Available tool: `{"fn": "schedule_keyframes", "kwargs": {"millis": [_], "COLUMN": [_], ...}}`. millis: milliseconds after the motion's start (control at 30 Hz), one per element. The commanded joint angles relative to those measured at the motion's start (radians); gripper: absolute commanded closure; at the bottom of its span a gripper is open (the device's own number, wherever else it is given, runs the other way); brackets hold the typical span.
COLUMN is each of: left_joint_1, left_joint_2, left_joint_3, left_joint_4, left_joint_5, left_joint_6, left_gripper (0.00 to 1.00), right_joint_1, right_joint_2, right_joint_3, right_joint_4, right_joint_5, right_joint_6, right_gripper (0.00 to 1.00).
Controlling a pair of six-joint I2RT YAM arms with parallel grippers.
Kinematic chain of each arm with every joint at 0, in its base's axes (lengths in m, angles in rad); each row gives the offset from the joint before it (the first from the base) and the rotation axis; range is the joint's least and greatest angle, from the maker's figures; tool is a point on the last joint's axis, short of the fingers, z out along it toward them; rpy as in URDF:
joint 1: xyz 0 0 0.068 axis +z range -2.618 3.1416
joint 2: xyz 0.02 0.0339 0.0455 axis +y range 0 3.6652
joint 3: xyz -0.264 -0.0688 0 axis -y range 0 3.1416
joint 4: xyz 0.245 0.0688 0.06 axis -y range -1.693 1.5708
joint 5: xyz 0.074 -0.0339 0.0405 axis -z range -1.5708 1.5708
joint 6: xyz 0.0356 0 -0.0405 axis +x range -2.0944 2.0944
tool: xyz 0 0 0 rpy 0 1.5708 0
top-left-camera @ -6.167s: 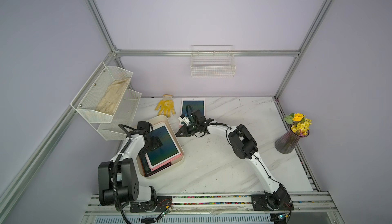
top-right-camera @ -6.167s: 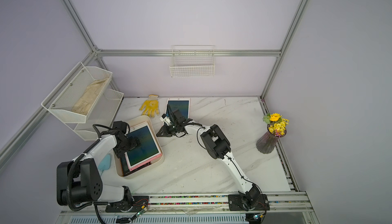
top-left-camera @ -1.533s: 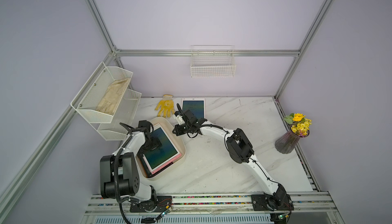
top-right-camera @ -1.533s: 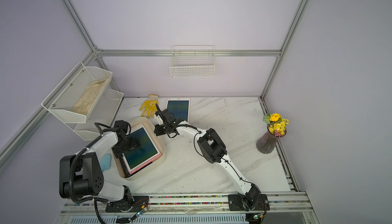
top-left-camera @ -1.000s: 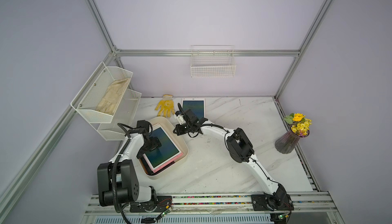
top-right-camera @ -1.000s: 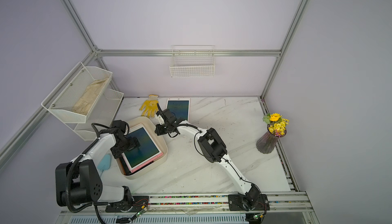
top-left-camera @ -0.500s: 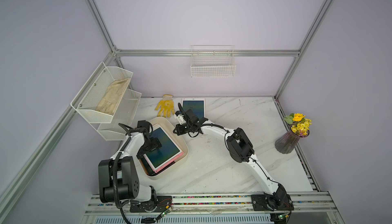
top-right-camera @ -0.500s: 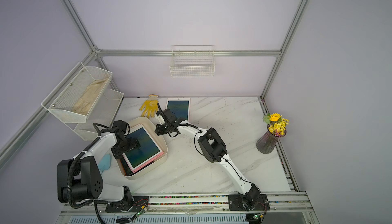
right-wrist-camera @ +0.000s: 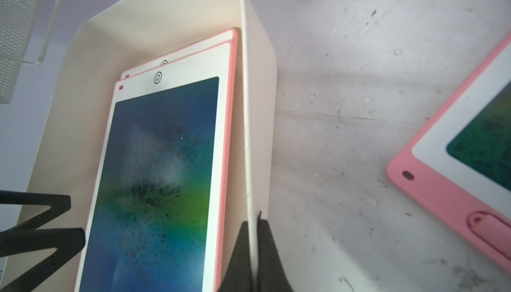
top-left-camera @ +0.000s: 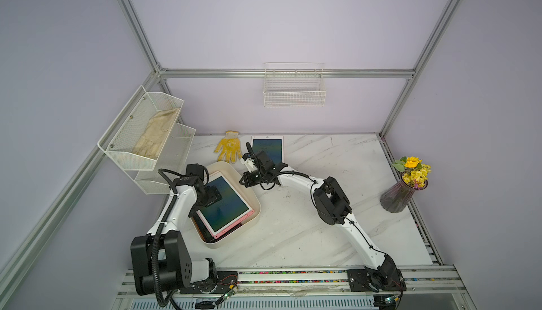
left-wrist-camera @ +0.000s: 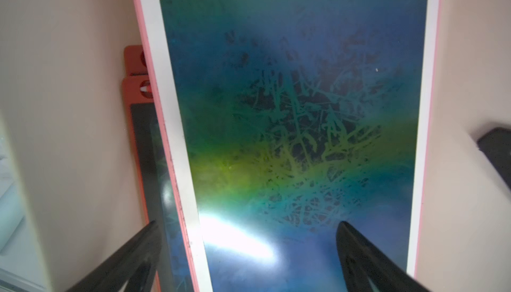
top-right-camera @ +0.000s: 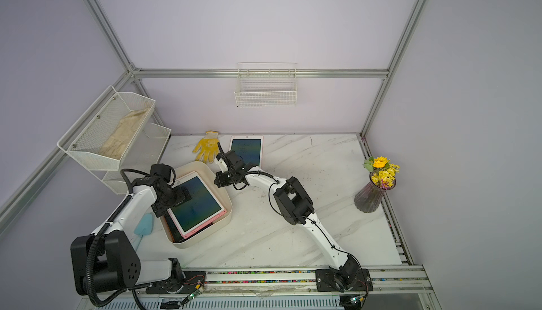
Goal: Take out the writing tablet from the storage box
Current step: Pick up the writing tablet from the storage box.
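Right wrist view: cream-white plastic storage box is clamped by right hand; pink-edged writing tablet lies inside (atop a stack), its edge straddled by wide-open left hand; 2 tablets could be pinched together.

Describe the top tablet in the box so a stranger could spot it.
On the marble table, find the cream storage box. The writing tablet lies uppermost in the stack inside, white-faced, pink-edged; its twin by the yellow glove lies outside on the table.

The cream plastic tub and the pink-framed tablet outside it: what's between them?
Bare marble table, shown in the right wrist view; the right gripper, pinching the tub's rim, hangs above in both top views.
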Motion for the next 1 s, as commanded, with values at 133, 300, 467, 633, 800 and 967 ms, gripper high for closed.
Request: {"fn": "schedule_keyframes", "kwargs": {"millis": [133,300,467,633,800,967], "left_joint_1": [0.011,0.011,0.011,0.011,0.011,0.011], "left_joint_2": [0.017,0.023,0.023,0.034,0.040,0.046], "left_joint_3": [0.080,0.064,0.058,0.049,0.042,0.036], "left_joint_4": [-0.007,0.000,0.002,0.018,0.021,0.023], "left_joint_5": [0.030,0.026,0.017,0.034,0.038,0.028], "left_joint_6": [-0.009,-0.009,-0.008,-0.009,-0.004,-0.004], "left_gripper": [0.04,0.04,0.04,0.04,0.04,0.05], "right_joint_1": [-0.016,-0.016,-0.016,-0.016,-0.016,-0.016], "right_joint_2": [0.012,-0.003,-0.006,-0.011,-0.012,-0.012], "right_joint_3": [-0.038,-0.064,-0.062,-0.073,-0.075,-0.072], "right_joint_4": [0.016,0.026,0.027,0.035,0.037,0.036], "right_joint_5": [-0.011,-0.012,-0.012,-0.014,-0.014,-0.016], "right_joint_6": [-0.006,-0.008,-0.009,-0.007,-0.007,-0.008], "right_gripper": [1.00,1.00,1.00,1.00,1.00,1.00]}}
